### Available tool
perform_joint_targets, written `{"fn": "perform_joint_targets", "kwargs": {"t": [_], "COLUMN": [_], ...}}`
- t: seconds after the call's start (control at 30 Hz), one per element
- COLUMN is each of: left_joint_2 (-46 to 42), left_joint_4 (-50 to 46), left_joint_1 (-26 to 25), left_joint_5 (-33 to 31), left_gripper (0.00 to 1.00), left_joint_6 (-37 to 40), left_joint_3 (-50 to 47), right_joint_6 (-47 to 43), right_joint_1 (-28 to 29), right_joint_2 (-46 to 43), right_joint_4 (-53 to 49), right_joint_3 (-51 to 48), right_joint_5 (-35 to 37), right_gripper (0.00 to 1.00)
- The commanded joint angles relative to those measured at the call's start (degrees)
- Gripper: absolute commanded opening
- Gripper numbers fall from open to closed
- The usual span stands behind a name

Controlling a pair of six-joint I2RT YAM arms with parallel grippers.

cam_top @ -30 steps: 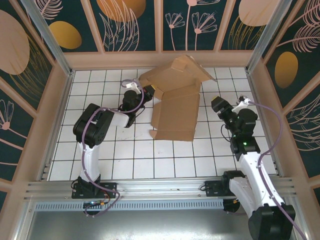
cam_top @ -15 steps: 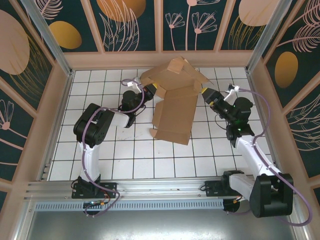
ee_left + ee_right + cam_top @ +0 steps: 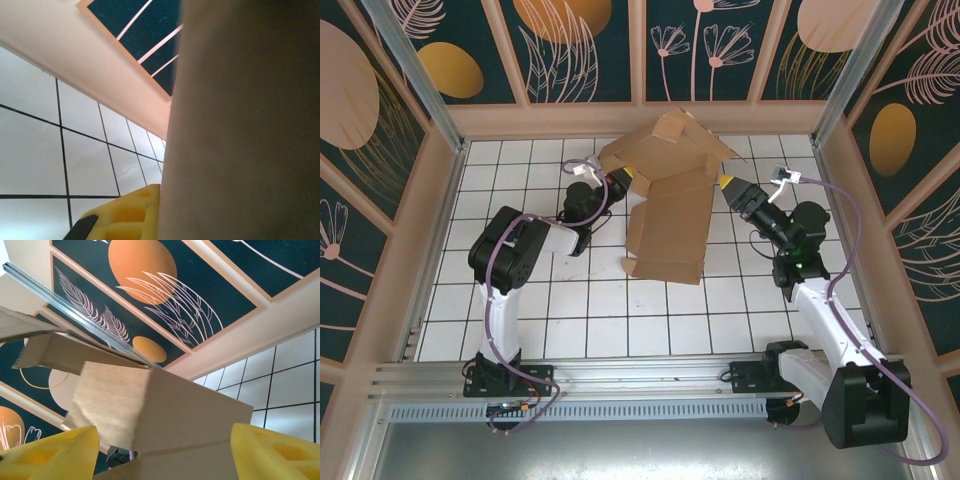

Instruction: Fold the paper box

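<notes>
**PAPER BOX: PART-FOLDED, FAR-CENTRE OF TABLE**

Item: paper box [image 3: 670, 215], plain brown cardbd, on white tiled table [image 3: 570, 310]. Near panel flat, far flaps raised.
L gripper [image 3: 625, 178]: at box's left edge, jaws closed tight on a flap.
R gripper [image 3: 727, 184]: at box's right edge, jaws wide apart. Yellow fingers [image 3: 55, 452] either side of cardbd, nothing gripped.

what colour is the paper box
Plain brown, unprinted cardboard. The paper box shows best in the top external view.
</notes>
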Motion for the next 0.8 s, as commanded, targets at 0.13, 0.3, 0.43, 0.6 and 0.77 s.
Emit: {"fn": "perform_joint_targets", "kwargs": {"t": [0.13, 0.3, 0.43, 0.6, 0.77], "left_joint_2": [1.7, 1.87, 1.87, 2.1, 2.21], "left_joint_4": [1.58, 0.36, -0.48, -0.88, -1.07], "left_joint_1": [0.3, 0.32, 0.34, 0.29, 0.34], "left_joint_5": [-0.64, -1.06, -1.65, -1.82, -2.32], "left_gripper": [0.0, 0.0, 0.0, 0.0, 0.0], "left_joint_6": [3.03, 5.21, 6.23, 6.37, 6.18], "left_joint_3": [0.03, 0.19, 0.1, 0.19, 0.32], "right_joint_6": [-2.02, -2.71, -3.88, -4.79, -6.06], "right_joint_1": [2.06, 3.4, 3.65, 3.71, 3.72], "right_joint_2": [4.08, 6.63, 7.14, 6.48, 4.72], "right_joint_4": [-6.03, -9.67, -13.05, -14.63, -14.71], "right_joint_3": [6.14, 9.15, 10.07, 10.29, 9.94], "right_joint_5": [2.13, 4.01, 5.54, 6.23, 7.3], "right_gripper": [0.61, 0.4, 0.16, 0.0, 0.44]}}
